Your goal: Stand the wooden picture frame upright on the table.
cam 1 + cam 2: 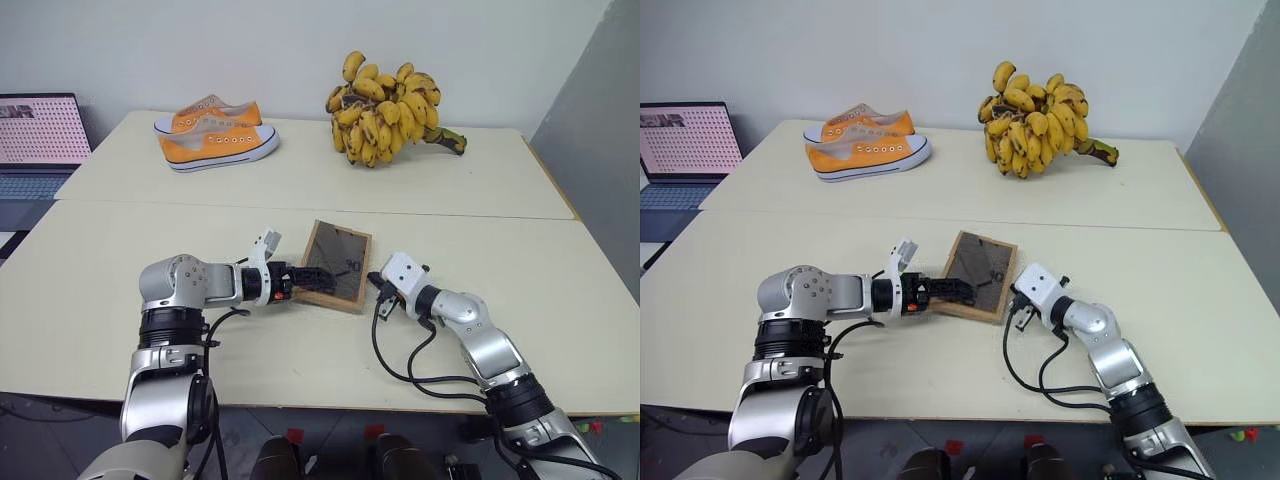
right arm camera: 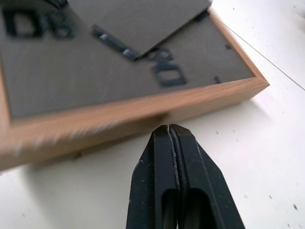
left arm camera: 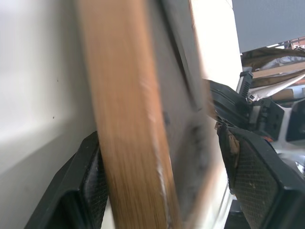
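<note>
Pale wood edges the frame [image 1: 336, 265], which lies back-up near the front middle of the table [image 1: 300, 180], its dark grey-brown back panel facing upward and its flap slightly lifted from the panel in the right wrist view. The left gripper [image 1: 308, 279] reaches in from the frame's left side with its fingers [image 3: 88, 191] spread wide, one on each side of the frame's wooden edge; the left wrist view shows that edge running between the two pads, one pad hard against the wood and the other standing off from the back panel. Whether the frame is actually lifted off the table I cannot tell. The right gripper [image 2: 170, 138] sits just beside the frame's right edge with its two black fingers pressed fully together, holding nothing, their tips close to the wood but a sliver apart from it.

Farther back, across the seam between the two tabletops, a pair of orange sneakers [image 1: 215, 132] with white soles rests to the left and a large bunch of bananas [image 1: 388, 110] to the right. An open laptop [image 1: 38, 140] stands beyond the table's far left corner.
</note>
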